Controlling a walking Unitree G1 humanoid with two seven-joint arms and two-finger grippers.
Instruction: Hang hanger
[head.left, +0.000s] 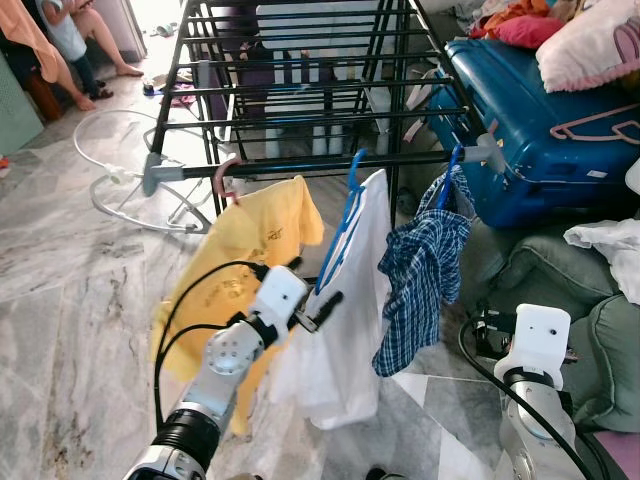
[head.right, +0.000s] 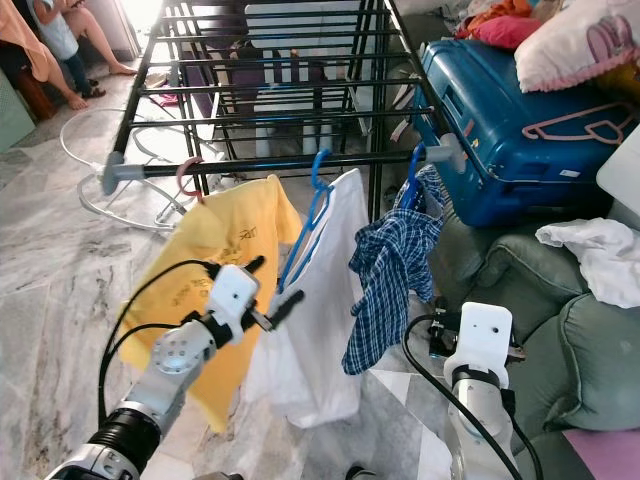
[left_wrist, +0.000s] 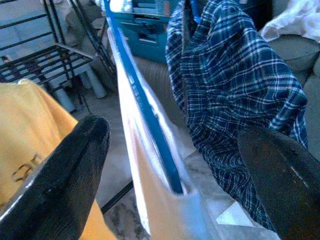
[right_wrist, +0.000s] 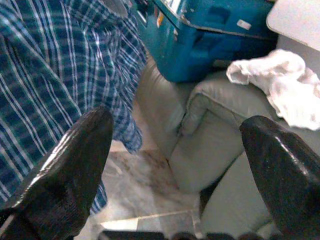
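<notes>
Left gripper: the left gripper is raised just beside the blue hanger; its fingers are spread wide and hold nothing, with the hanger's arm and the white shirt in the gap between them

Task's thing: the blue hanger has its hook over the front rail of the drying rack, carrying the white shirt, between the yellow shirt on a pink hanger and the plaid shirt on another blue hanger

Risk, snag: judged from the wide fingers so near the cloth, a sideways or upward pull could catch the shirt or the hanger arm and lift the hook off the rail

Risk, neighbours: a swing to the robot's left could brush the yellow shirt, which hangs close by

Risk, seating: the hanger looks tilted, so the hook may not be fully settled; a knock could drop it

Left arm pose: bent at the elbow, forearm angled up and forward toward the rail, wrist turned toward the hanger

Right gripper: the right gripper is low beside the grey sofa, wide open and empty, pointing past the plaid shirt toward the blue suitcase
</notes>
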